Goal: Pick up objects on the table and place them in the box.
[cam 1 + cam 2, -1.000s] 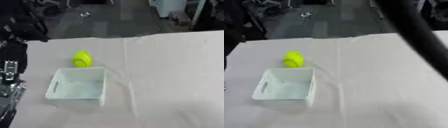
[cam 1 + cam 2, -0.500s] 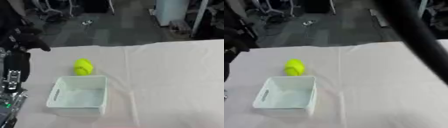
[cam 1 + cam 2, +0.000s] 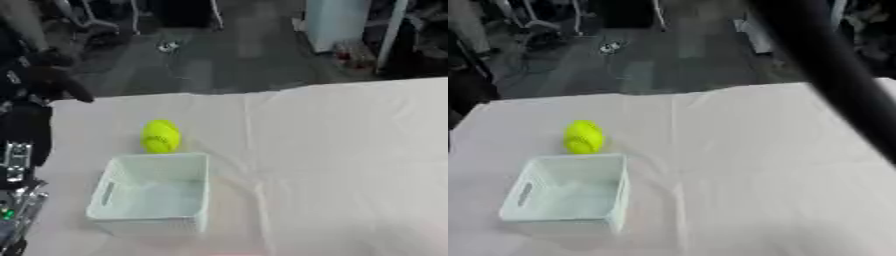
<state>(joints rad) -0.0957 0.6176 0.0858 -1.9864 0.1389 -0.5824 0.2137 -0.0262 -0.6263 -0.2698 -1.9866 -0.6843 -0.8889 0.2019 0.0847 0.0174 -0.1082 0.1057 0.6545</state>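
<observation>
A yellow-green ball [image 3: 161, 136] lies on the white tablecloth [image 3: 350, 165], just behind the far rim of a pale, open-topped box [image 3: 153, 192] with a slot handle in its left wall. The box holds nothing that I can see. My left arm rises along the left edge, and its dark hand [image 3: 45, 79] hangs blurred over the table's far left corner, well to the left of the ball. A dark, blurred bar [image 3: 833, 75] crosses the upper right of the right eye view; my right arm is out of sight.
The table's far edge [image 3: 262, 94] runs across the upper part of the view, with a dark floor, chair legs and a cabinet beyond it. A crease in the cloth [image 3: 254, 165] runs down the middle, right of the box.
The whole picture has slid downward, so the camera has tilted. Ball and box keep their places relative to each other. The left arm stays at the left edge.
</observation>
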